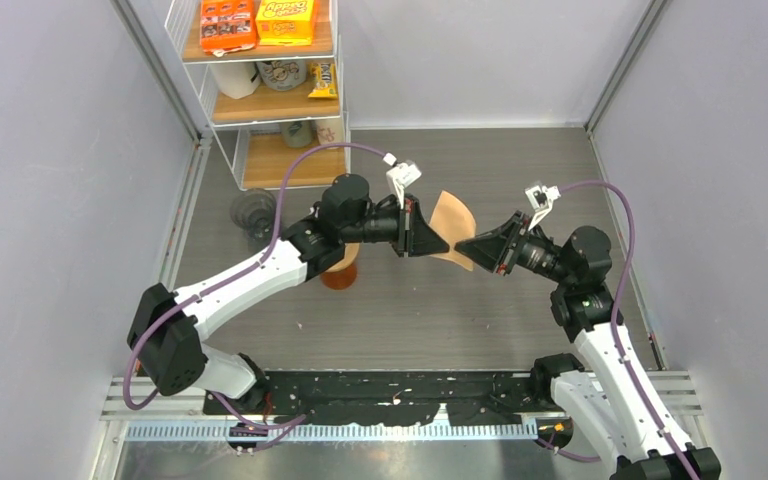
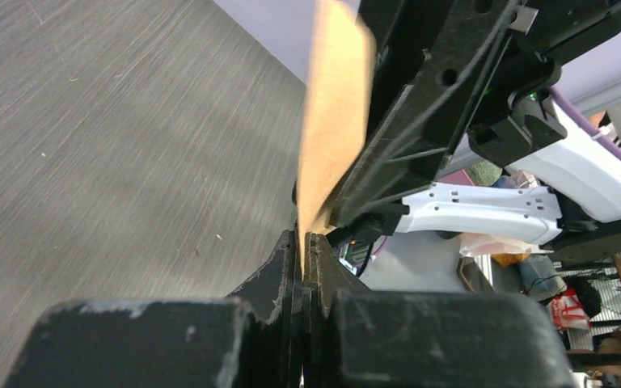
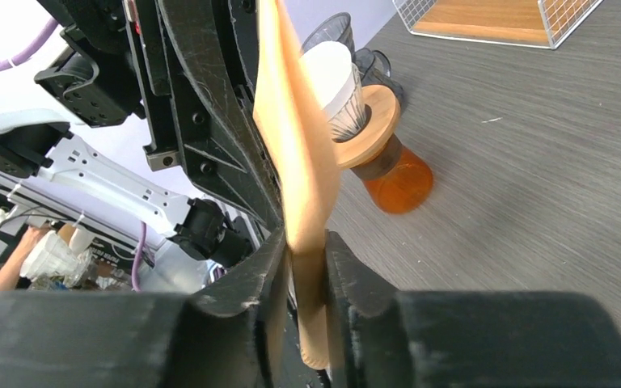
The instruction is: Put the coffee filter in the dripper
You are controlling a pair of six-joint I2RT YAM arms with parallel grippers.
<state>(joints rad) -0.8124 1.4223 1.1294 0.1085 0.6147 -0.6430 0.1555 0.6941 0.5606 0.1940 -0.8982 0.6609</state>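
Observation:
A tan paper coffee filter (image 1: pixel 455 222) hangs in the air between both arms, above the middle of the table. My left gripper (image 1: pixel 444 247) is shut on its edge; in the left wrist view the filter (image 2: pixel 331 121) rises from the closed tips of that gripper (image 2: pixel 302 238). My right gripper (image 3: pixel 307 242) is opening around the opposite edge of the filter (image 3: pixel 295 137), its jaws slightly apart. The dripper (image 3: pixel 340 89), a ribbed white-and-clear cone on a wooden collar over an orange carafe (image 1: pixel 340 272), stands on the table under the left arm, mostly hidden in the top view.
A wire shelf (image 1: pixel 270 100) with snack boxes and cups stands at the back left. A dark glass vessel (image 1: pixel 252 212) sits on the table in front of it, left of the dripper. Grey walls close in both sides.

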